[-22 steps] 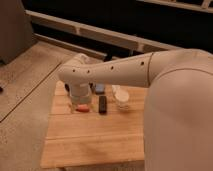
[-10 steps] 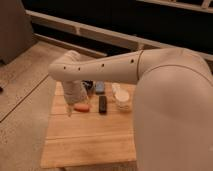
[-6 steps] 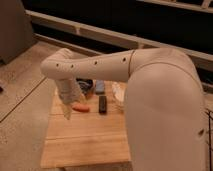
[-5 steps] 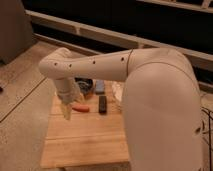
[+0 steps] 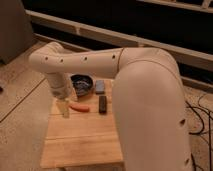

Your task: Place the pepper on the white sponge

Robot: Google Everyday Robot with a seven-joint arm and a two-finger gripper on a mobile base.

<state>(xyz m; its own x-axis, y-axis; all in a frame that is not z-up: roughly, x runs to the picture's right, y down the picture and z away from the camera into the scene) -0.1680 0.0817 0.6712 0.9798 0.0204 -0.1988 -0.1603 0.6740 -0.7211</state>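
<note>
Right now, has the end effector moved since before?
Yes. The end effector slid left, away from the dark round bowl, and now hangs left of the slim orange pepper.

The robot's white arm (image 5: pixel 150 95) reaches in from the right of the view, its perforated forearm (image 5: pixel 85 59) stretched level across to the left and bent down at the wrist (image 5: pixel 59 85). The end effector (image 5: pixel 63 108) points straight down, fingers parted and empty, high over the surface (image 5: pixel 80 147).
</note>
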